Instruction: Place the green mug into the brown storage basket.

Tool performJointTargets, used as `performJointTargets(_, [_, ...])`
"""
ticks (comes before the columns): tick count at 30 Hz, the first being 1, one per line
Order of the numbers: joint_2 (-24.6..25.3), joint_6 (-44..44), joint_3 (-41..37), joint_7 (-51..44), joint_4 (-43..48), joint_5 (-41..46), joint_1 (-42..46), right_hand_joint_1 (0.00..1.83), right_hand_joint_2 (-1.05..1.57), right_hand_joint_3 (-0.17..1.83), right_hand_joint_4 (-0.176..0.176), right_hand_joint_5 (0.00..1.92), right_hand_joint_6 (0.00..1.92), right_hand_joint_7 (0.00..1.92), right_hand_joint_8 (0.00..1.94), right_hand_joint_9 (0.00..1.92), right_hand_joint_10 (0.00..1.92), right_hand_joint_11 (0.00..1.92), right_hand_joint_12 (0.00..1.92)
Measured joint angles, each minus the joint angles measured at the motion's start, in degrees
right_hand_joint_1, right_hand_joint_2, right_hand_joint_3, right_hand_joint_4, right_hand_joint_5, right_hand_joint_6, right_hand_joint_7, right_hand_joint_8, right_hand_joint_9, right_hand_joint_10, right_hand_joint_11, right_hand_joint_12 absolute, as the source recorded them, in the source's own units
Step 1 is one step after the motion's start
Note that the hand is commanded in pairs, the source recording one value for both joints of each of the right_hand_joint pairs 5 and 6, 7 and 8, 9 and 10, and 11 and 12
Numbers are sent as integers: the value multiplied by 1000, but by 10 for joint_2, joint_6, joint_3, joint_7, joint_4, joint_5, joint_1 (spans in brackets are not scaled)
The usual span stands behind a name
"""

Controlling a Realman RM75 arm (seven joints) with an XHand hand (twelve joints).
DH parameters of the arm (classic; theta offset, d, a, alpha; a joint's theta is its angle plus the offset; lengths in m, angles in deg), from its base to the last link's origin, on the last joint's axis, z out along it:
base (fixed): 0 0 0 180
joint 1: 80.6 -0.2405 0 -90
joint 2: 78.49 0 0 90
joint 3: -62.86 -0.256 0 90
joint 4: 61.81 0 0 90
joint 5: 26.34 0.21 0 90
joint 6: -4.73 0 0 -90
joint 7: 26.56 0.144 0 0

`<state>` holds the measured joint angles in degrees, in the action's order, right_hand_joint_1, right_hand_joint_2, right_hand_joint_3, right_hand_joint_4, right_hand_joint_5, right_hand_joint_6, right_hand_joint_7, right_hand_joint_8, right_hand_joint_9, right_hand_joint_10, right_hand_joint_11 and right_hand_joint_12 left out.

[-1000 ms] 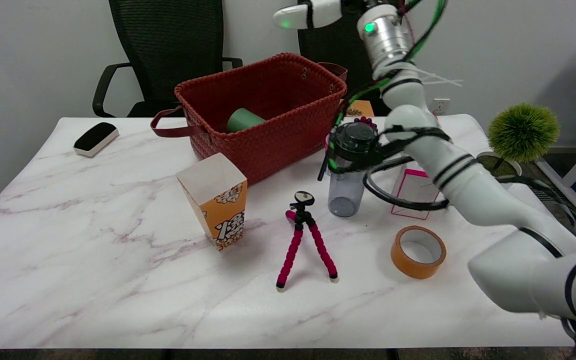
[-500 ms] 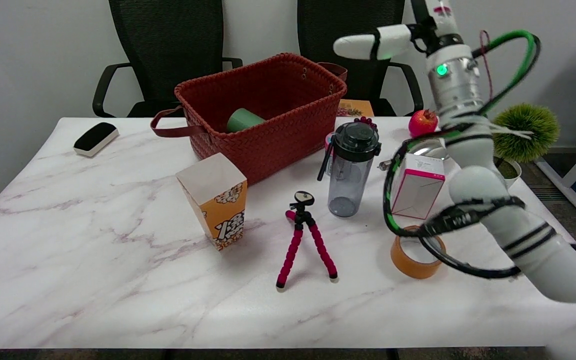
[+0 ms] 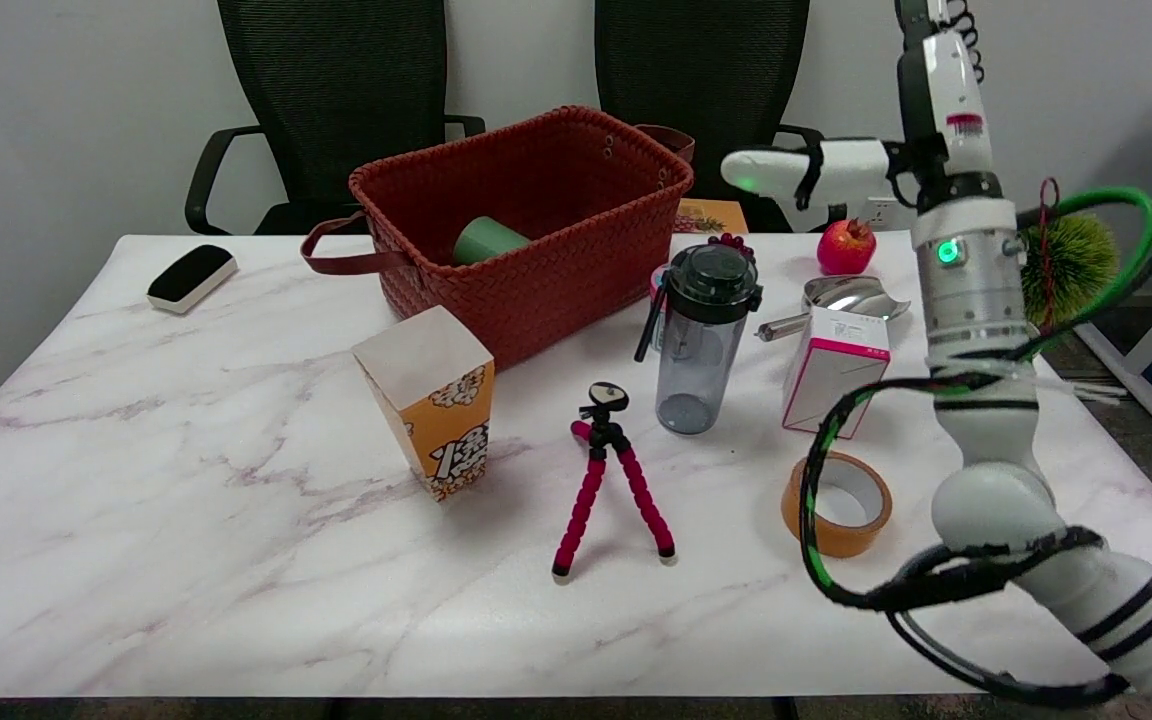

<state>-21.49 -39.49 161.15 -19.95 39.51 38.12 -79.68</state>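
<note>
The green mug [image 3: 486, 240] lies on its side inside the brown woven storage basket [image 3: 536, 275] at the back middle of the table. My right hand [image 3: 941, 90] is raised high at the far right, well away from the basket and above the table's right edge. Its thumb [image 3: 796, 170] sticks out to the left, apart from the rest of the hand. The picture's top edge cuts off the other fingers. Nothing shows in the hand.
In front of the basket stand a popcorn box [image 3: 431, 415], a pink tripod [image 3: 611, 480] and a dark water bottle [image 3: 701, 340]. Near my arm are a pink-and-white box [image 3: 831, 380], an orange tape roll [image 3: 836, 505], an apple [image 3: 846, 245] and a metal scoop [image 3: 841, 297].
My right arm has swung from above the basket's right end across to the table's right side, with the hand empty. The mug has stayed in the basket.
</note>
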Motion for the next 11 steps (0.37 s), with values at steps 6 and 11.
performJointTargets(6, [1, -52, 24, 0, 19, 2, 43, 910, 27, 254, 0, 0, 0, 0, 0, 0, 0, 0, 0])
performJointTargets(11, [2, -74, 40, 0, 31, 7, 72, 912, 18, 266, 0, 0, 0, 0, 0, 0, 0, 0, 0])
